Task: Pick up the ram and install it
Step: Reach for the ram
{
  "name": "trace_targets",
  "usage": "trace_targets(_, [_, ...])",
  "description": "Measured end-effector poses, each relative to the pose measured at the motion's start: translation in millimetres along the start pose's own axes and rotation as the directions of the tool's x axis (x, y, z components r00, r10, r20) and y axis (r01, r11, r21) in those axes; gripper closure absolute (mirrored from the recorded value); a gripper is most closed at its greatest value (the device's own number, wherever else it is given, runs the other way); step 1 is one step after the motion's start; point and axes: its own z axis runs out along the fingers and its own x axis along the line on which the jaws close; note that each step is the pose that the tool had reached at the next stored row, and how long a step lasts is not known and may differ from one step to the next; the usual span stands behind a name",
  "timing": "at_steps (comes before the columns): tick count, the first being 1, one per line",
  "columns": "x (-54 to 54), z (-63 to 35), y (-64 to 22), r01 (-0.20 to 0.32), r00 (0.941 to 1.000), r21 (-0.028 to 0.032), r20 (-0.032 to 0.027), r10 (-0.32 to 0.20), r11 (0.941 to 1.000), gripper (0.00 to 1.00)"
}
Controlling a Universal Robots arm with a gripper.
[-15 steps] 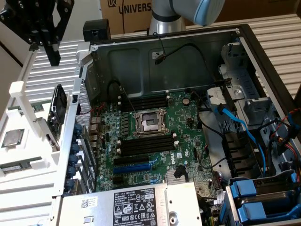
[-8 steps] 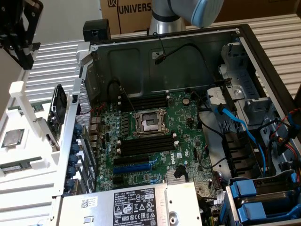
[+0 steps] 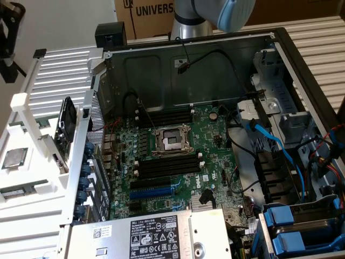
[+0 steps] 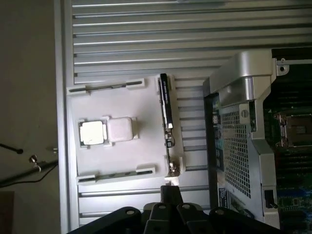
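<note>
With pick-up seemingly not begun, the black gripper [image 4: 170,192], its jaws pressed together and empty, hangs above the white plastic tray [image 4: 122,156] where the long, thin, dark ram stick [image 4: 164,100] stands on edge, so grasping likely calls for spread jaws aligned over its edge.

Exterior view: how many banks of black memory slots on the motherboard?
2. One bank of black slots lies on the far side of the processor socket; the second bank lies on its near side. The metal box covers part of the board, so more may be hidden.
</note>
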Motion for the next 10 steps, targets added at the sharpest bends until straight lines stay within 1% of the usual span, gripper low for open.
trace_targets(6, [27.4, -0.8, -3.0, 0.000, 1.0000, -0.0028, -0.0002, 0.000, 1.0000, 0.89])
trace_targets(8, [34.0, -1.0, -3.8, 0.000, 1.0000, -0.0033, -0.0002, 0.000, 1.0000, 0.89])
trace_targets(9, [40.6, -1.1, -4.2, 0.000, 1.0000, -0.0034, -0.0004, 0.000, 1.0000, 0.89])
trace_targets(10, [44.8, -1.2, -4.5, 0.000, 1.0000, -0.0034, -0.0003, 0.000, 1.0000, 0.89])
